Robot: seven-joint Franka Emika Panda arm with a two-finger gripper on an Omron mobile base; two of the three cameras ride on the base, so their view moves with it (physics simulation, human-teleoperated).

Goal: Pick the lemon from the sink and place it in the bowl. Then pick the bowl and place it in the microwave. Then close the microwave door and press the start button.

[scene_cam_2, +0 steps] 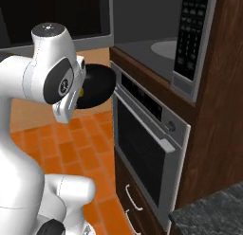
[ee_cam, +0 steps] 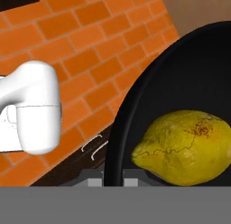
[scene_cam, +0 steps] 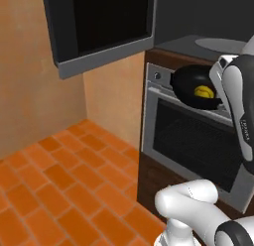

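Note:
The glossy black bowl (scene_cam: 188, 82) hangs tilted in the air in front of the oven, just below the microwave's opening. The yellow lemon (scene_cam: 204, 92) lies inside it. In the hand view my gripper (ee_cam: 113, 180) is shut on the rim of the bowl (ee_cam: 189, 78), with the lemon (ee_cam: 185, 146) resting low against the near wall. From the right, the bowl (scene_cam_2: 98, 85) juts out from behind my arm. The microwave (scene_cam: 198, 17) stands open with its pale turntable (scene_cam: 221, 43) showing, and the microwave door (scene_cam: 99, 27) is swung wide to the left. The sink is out of view.
A steel oven (scene_cam: 198, 141) with a window door sits under the microwave. The microwave's button panel (scene_cam_2: 190, 40) is on its right side. Wooden drawers (scene_cam_2: 133, 201) lie below the oven, a dark counter corner (scene_cam_2: 209, 215) at lower right, and orange tile floor (scene_cam: 64, 180) to the left.

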